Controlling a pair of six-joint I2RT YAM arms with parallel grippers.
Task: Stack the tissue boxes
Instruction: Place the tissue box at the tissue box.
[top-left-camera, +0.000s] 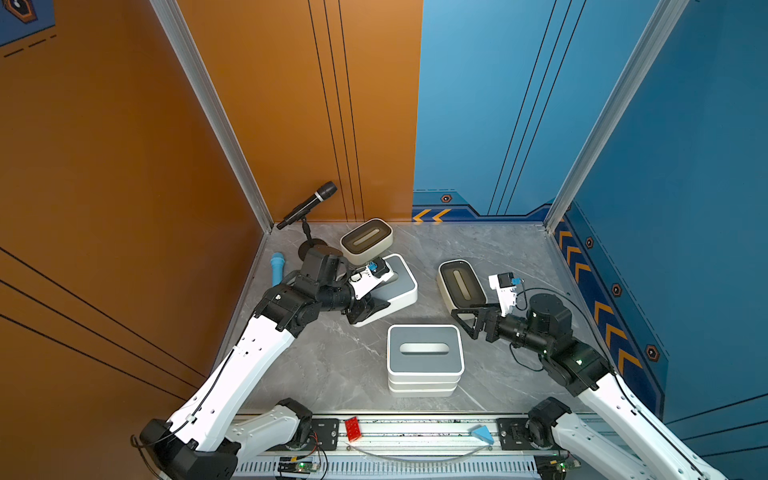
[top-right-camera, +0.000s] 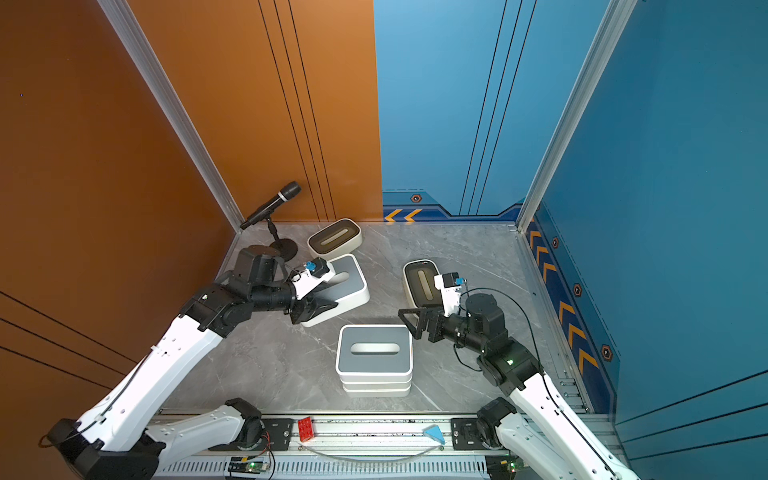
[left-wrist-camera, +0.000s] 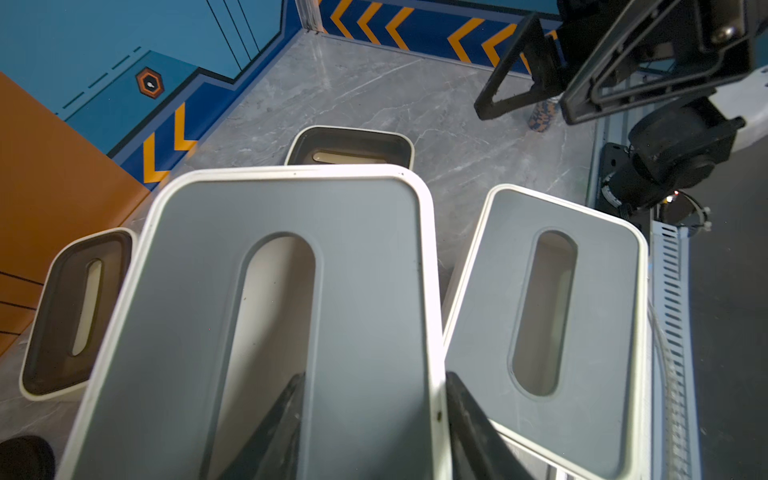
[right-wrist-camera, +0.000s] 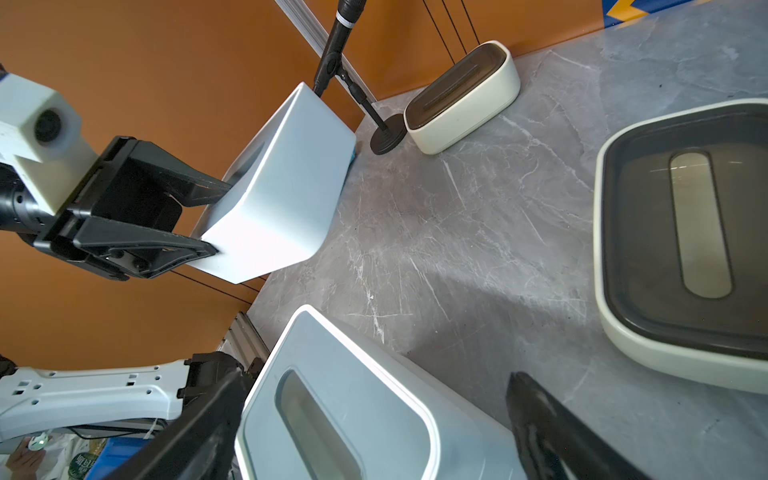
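Observation:
My left gripper (top-left-camera: 370, 311) (left-wrist-camera: 374, 419) is shut on a white tissue box with a grey lid (top-left-camera: 395, 286) (left-wrist-camera: 365, 270). One finger sits in the lid's oval slot and the other on the outer wall. In the right wrist view this box (right-wrist-camera: 282, 187) is tilted, with its near end off the table. A stack of white boxes topped by a grey lid (top-left-camera: 424, 353) (top-right-camera: 374, 353) stands at centre front. My right gripper (top-left-camera: 467, 322) (right-wrist-camera: 374, 428) hangs open at the stack's right rear corner, holding nothing. Two brown-lidded boxes lie apart, one at the back (top-left-camera: 366, 241) and one to the right (top-left-camera: 461, 284).
A black microphone on a stand (top-left-camera: 307, 205) occupies the back left corner, with a blue microphone (top-left-camera: 277, 268) lying beside the left wall. On the front rail sit a red brick (top-left-camera: 353, 428) and a blue wedge (top-left-camera: 483, 434). Walls enclose the table on three sides.

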